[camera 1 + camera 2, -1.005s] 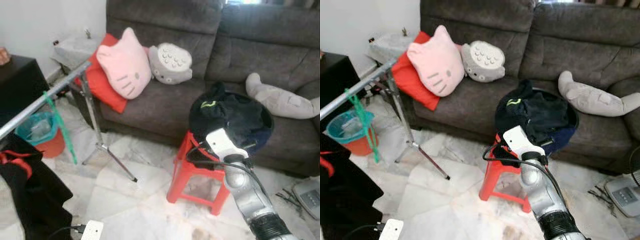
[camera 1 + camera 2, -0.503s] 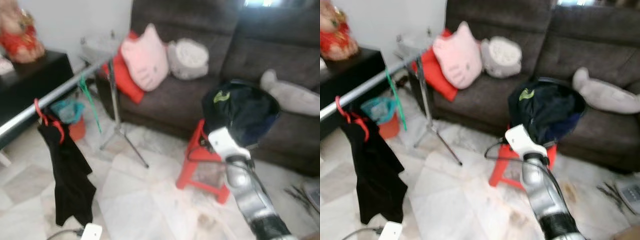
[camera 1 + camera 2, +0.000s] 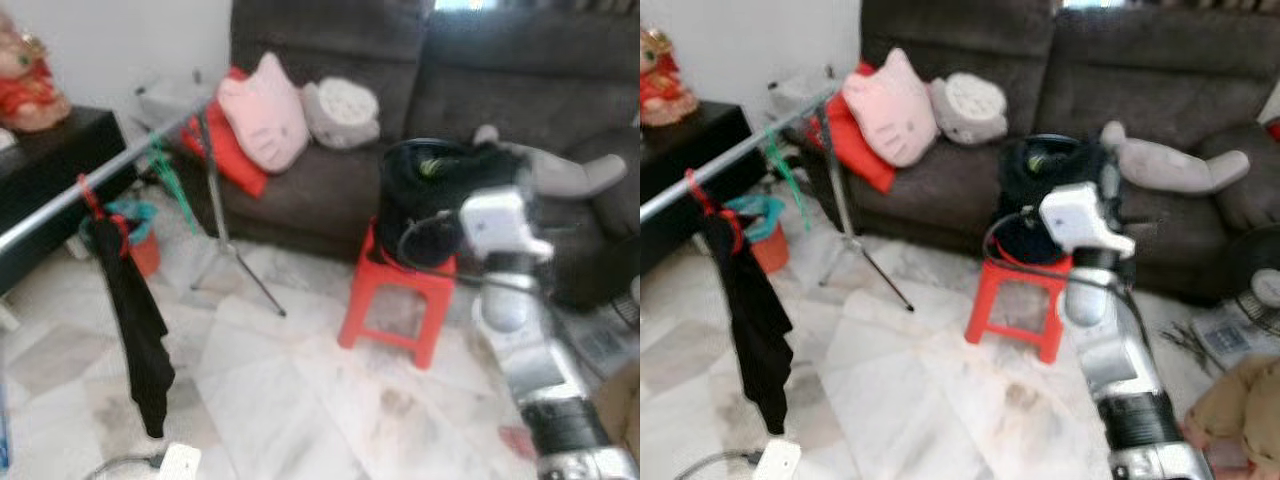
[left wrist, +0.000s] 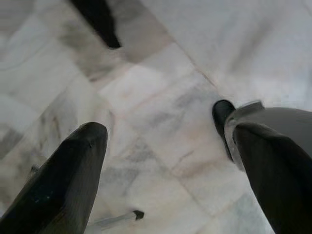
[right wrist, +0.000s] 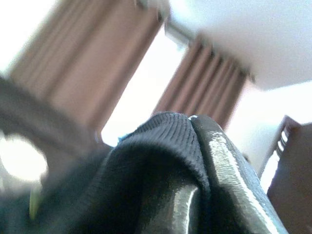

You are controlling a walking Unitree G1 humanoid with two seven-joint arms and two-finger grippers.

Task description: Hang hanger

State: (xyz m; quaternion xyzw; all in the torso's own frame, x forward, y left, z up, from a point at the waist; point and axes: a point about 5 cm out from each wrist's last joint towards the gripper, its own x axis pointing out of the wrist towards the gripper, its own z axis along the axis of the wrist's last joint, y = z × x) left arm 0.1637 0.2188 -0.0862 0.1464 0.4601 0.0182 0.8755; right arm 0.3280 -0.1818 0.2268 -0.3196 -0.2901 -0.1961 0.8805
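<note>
Right claw (image 5: 195,161) clamps dark knit garment (image 5: 146,165); no legible writing.

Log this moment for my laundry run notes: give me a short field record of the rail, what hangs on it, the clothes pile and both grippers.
rail: silver metal clothes rail on a tripod stand, left of the dark grey sofa
on rail: black garment on a red hanger; green plastic hanger, bare
clothes pile: dark clothes heap on the red plastic stool
right gripper: raised at the heap, fingers closed on dark knit fabric
left gripper: open above the marble floor
</note>
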